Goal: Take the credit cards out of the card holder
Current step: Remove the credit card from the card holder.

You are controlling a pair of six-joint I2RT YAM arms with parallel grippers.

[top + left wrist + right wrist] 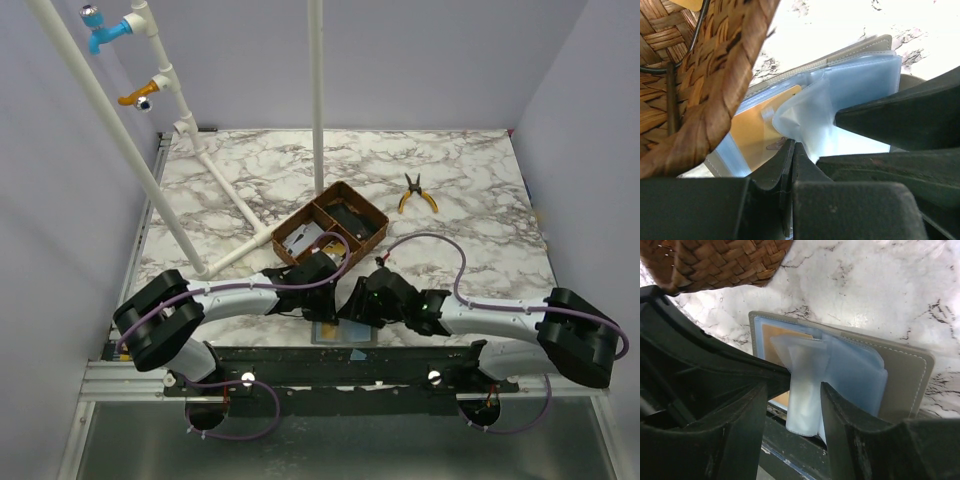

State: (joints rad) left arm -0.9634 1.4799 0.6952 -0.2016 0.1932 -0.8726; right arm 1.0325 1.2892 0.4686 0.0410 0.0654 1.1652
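Observation:
The grey card holder (907, 375) lies open at the table's front edge, its clear blue-tinted sleeves (855, 375) fanned up; it also shows in the left wrist view (860, 50) and partly in the top view (340, 333). A tan-orange card (755, 130) sits inside a sleeve, also visible in the right wrist view (782, 335). My left gripper (791, 146) is shut, pinching the edge of one raised sleeve (805, 110). My right gripper (793, 387) is open, its fingers either side of that raised sleeve (805, 405). Both grippers meet over the holder (345, 295).
The brown woven three-compartment tray (372, 208) stands right behind the holder, close to the left gripper (725, 75); pale flat items lie in its left compartment (300, 238). Yellow-handled pliers (416, 192) lie at the back right. White pipe posts (316, 90) rise behind the tray.

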